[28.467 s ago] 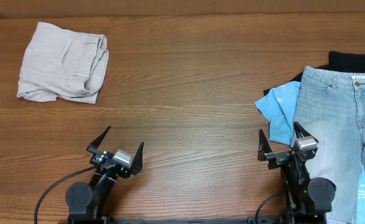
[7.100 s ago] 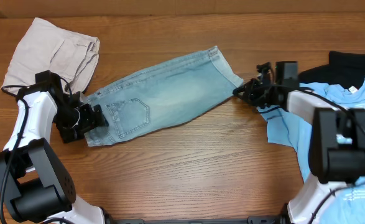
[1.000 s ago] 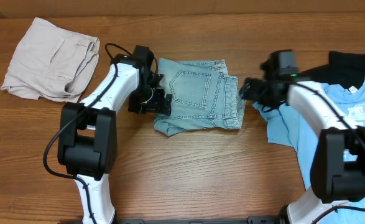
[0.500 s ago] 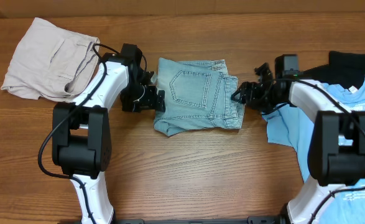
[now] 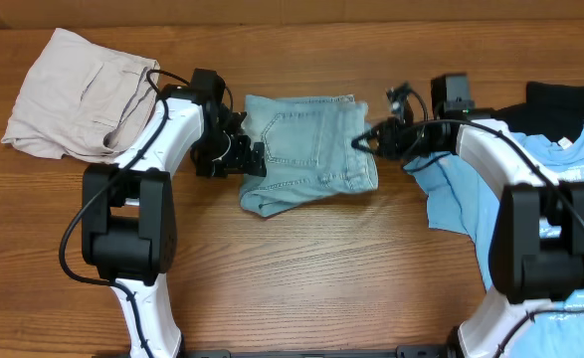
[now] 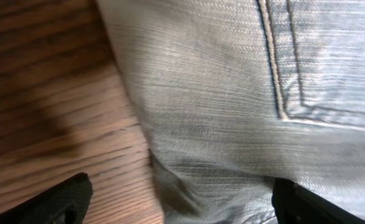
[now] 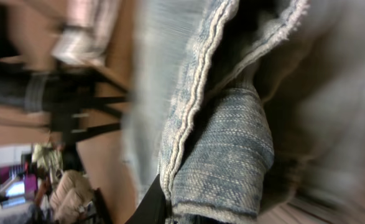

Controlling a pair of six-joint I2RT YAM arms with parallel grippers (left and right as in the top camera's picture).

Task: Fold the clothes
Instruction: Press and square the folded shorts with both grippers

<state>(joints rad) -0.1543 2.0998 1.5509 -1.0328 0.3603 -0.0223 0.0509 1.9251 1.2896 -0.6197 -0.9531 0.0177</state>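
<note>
The folded light-blue denim shorts (image 5: pixel 306 149) lie mid-table, pocket stitching up. My left gripper (image 5: pixel 249 161) is open at their left edge; in the left wrist view its dark fingertips (image 6: pixel 70 198) straddle the denim (image 6: pixel 232 106), which fills the view right of the wood. My right gripper (image 5: pixel 371 137) is shut on the shorts' right edge, and that edge is lifted and drawn leftward. In the right wrist view a thick denim hem (image 7: pixel 222 155) sits pinched against one dark finger (image 7: pixel 150 206); the other finger is hidden by cloth.
Beige shorts (image 5: pixel 83 94) lie folded at the far left. A sky-blue printed T-shirt (image 5: pixel 535 194) and a black garment (image 5: pixel 562 99) lie at the right, under my right arm. Bare wooden table (image 5: pixel 301 278) runs along the front.
My right gripper has closed on the denim's right edge and begun to draw it left. My left gripper has come down, open, to the left edge.
</note>
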